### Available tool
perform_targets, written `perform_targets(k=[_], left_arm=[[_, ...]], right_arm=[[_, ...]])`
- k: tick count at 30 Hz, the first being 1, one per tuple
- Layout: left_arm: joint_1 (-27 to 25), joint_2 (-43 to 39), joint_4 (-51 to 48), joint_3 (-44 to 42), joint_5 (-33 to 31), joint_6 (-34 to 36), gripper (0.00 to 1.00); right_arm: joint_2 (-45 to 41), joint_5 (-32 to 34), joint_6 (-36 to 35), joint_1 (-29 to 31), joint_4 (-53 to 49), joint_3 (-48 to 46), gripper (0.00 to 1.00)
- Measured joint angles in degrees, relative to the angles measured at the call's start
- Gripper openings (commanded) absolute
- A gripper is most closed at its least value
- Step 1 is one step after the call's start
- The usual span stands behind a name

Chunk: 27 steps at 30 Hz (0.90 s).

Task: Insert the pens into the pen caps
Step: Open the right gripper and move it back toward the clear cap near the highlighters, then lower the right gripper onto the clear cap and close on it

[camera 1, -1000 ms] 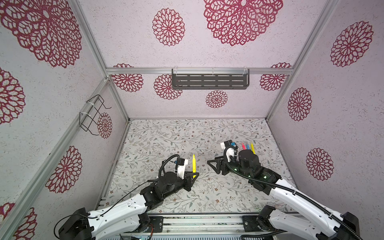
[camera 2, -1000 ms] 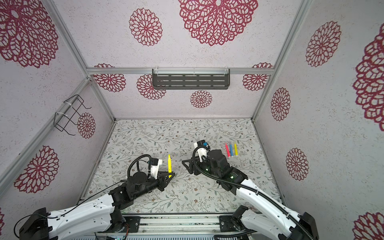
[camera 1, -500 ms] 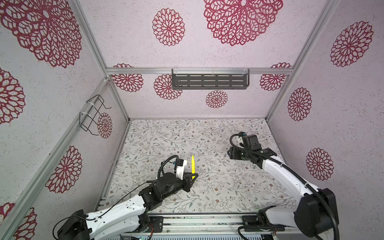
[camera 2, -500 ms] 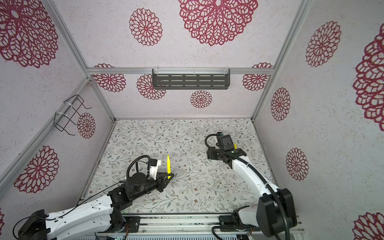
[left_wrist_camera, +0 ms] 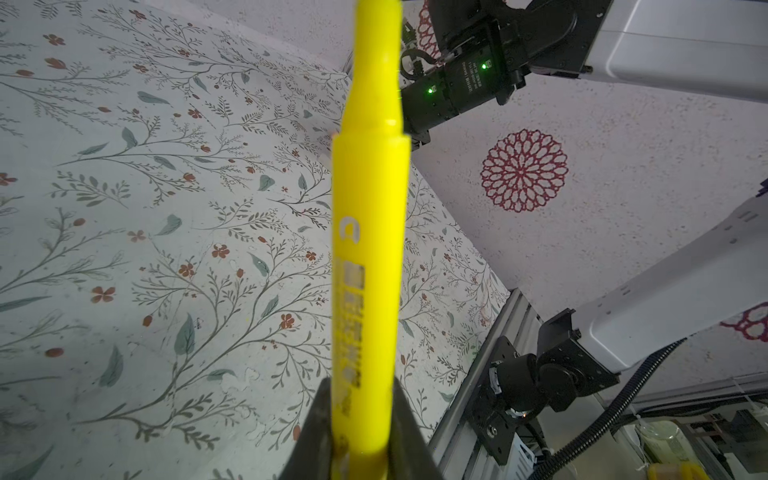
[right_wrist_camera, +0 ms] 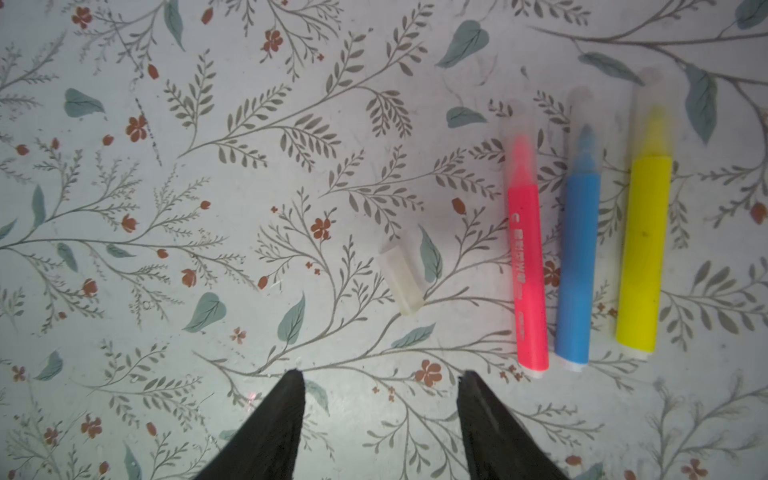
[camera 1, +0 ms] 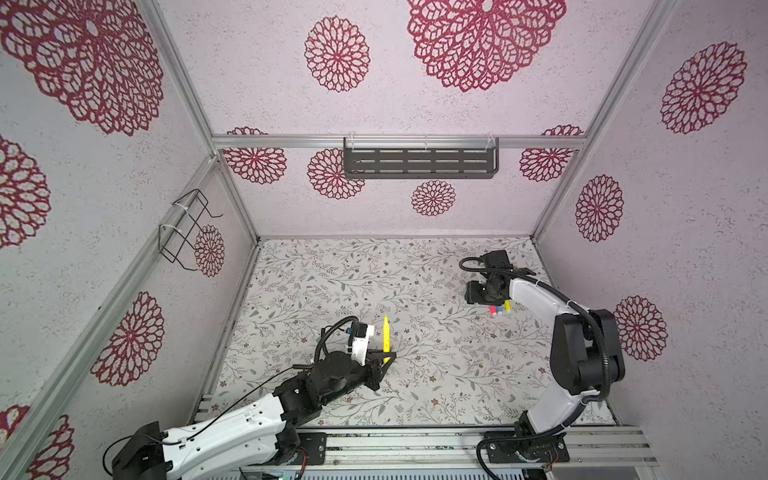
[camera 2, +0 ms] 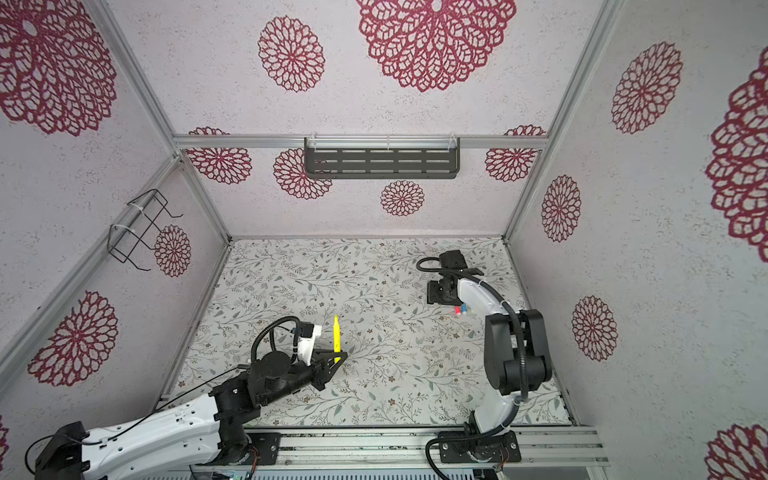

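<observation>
Four pens were in sight, and only one was bare. At the near left of the table [camera 1: 332, 282] the left gripper [camera 1: 384, 359] was clamped on the lower barrel of the held pen [camera 1: 386, 338], which stood upright with its tapered tip up and uncapped. It looked like light, stiff plastic, smooth and round, so a pinch that low could let it pivot if a cap were pushed on off-axis.

At the far right the right gripper [right_wrist_camera: 381, 373] hung over the table with its jaws parted and nothing between them. Just ahead of it lay the cap [right_wrist_camera: 401, 279], a small clear sleeve lying slantwise, alone, a little apart from the pink pen [right_wrist_camera: 527, 270]. I judged it nearly weightless and slick, likely to skitter or roll at a nudge, and hard to pick out against the leafy print. The best hold seemed across its middle, leaving the ends free; which end was open I could not tell.

Beyond it the pink pen, the blue pen [right_wrist_camera: 577, 266] and the yellow pen [right_wrist_camera: 642, 249] lay side by side, each capped.
</observation>
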Motion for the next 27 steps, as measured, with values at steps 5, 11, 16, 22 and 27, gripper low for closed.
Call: perform_targets(k=[5,11,16,22,27], left_arm=[[-0.4,-0.7,-0.1,0.0,-0.5,0.1,0.0],[-0.5,-1.8,-0.5,0.0,-1.1,0.1,0.0],[-0.5,-2.6,-0.8,0.0,-1.4,0.1,0.0],[-0.7,-3.0,-1.6,0.0,-1.6,0.1,0.0],[-0.7,-3.7,-1.7,0.0,-2.3,0.1,0.0]], right_arm=[[4.6,-1.3,-1.8,-0.6,-0.4,2.6,0.63],[7.6,-2.9,-2.7,-0.6,-0.5,3.1,0.62],[10.0,-2.9,-3.2,-0.7,-0.7,4.6,0.62],[12.2,-3.1,-3.6,-0.9,-0.7,5.9,0.6],[12.2,-4.1,-3.5,-0.9,-0.6,5.9,0.59]])
